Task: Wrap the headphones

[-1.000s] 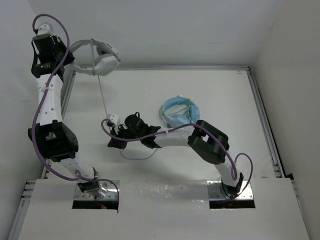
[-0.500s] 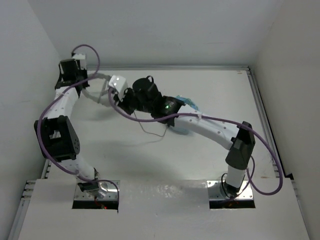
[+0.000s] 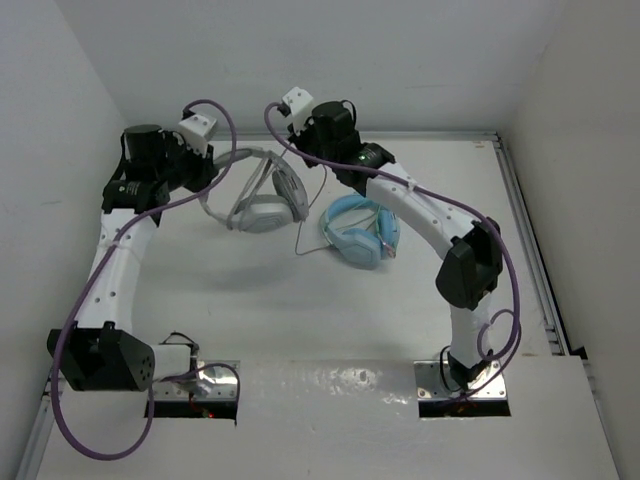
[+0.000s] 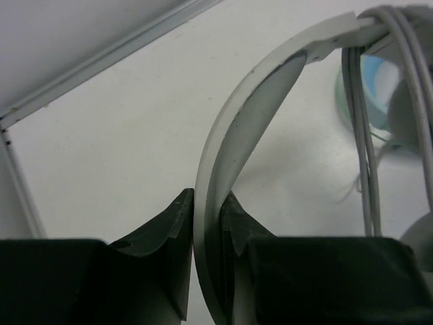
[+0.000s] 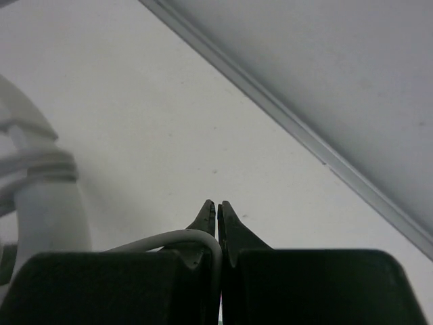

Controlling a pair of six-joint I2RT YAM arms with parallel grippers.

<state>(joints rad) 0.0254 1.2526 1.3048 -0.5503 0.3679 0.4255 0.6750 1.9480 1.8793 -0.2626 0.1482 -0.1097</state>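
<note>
Top view: the headphones (image 3: 262, 210) are held up over the left-rear part of the table (image 3: 200, 290), between the two wrists. Their cable (image 3: 307, 215) trails down as a thin grey line. The light blue headphones (image 3: 355, 235) lie flat just to the right, apart from them.

Left wrist view: the left gripper (image 4: 206, 198) has its fingers drawn narrow, clamping the edge of the headband (image 4: 237, 128). Several cable strands cross the band at upper right.

Right wrist view: the right gripper (image 5: 218, 210) has its fingers pinched together, tips almost touching. The cable enters the slit between them from the left. Wound turns are visible at far left.
</note>
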